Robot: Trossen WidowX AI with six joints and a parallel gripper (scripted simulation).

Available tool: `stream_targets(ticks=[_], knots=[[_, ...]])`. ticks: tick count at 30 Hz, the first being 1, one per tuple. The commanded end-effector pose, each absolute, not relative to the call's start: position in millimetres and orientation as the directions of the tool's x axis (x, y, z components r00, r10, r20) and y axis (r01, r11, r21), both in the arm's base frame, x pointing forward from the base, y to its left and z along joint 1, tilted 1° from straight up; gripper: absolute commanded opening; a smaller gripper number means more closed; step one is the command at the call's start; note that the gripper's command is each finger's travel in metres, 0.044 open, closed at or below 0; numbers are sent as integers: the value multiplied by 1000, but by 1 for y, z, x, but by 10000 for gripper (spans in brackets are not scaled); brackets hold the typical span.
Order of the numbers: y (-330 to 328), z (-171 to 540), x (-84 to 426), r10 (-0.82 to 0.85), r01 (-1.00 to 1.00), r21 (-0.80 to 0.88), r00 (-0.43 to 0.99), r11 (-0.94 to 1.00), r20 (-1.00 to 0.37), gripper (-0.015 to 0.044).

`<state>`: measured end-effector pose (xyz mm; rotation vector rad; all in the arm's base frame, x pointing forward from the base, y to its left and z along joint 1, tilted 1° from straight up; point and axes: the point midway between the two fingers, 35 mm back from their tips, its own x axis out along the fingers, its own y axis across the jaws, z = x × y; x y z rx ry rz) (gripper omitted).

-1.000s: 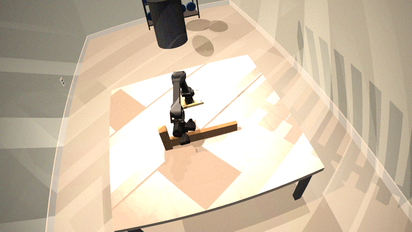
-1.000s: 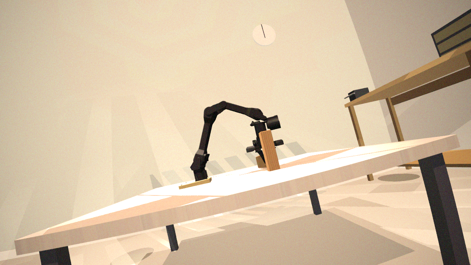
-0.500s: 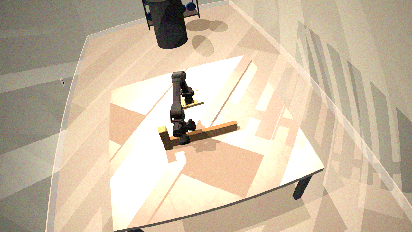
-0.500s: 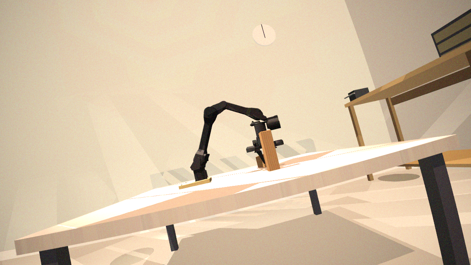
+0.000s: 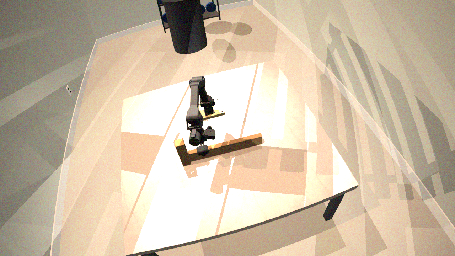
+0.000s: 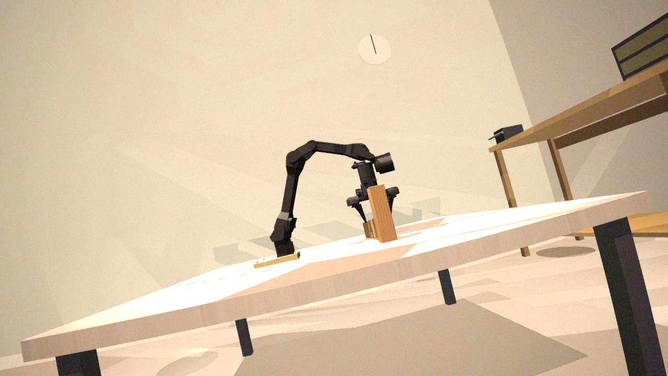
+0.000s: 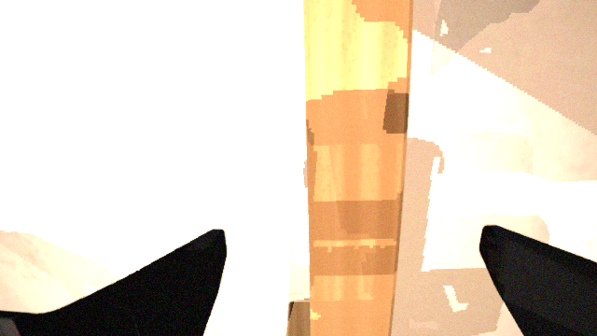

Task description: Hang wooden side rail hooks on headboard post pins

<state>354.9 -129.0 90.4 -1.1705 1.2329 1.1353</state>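
The wooden post (image 5: 182, 154) (image 6: 382, 214) stands upright on the table. The long wooden side rail (image 5: 236, 144) (image 6: 369, 229) (image 7: 356, 173) runs from the post's side, its near end against the post and its far end low at the table top. The hooks, pins and slot are hidden, so I cannot tell how the hooks sit. My gripper (image 5: 205, 144) (image 6: 378, 218) (image 7: 354, 240) is open above the rail, close to the post. In the wrist view its fingers stand wide on both sides of the rail, with gaps between.
The arm's base stands on a yellow board (image 5: 218, 114) (image 6: 280, 260) on the table (image 5: 270, 216) (image 6: 233, 304). A large black cylinder (image 5: 187, 28) and a rack (image 5: 211, 14) stand beyond the table. A wooden bench (image 6: 579, 109) stands apart at the right in the exterior view.
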Motion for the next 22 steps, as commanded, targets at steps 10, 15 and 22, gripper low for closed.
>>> stream_targets(ticks=[10,15,22], knots=[[-103,91,358,-7,-998,-16,16,68,-1000,440],[-103,91,358,-7,-998,-16,16,68,-1000,440],[-103,91,358,-7,-998,-16,16,68,-1000,440]])
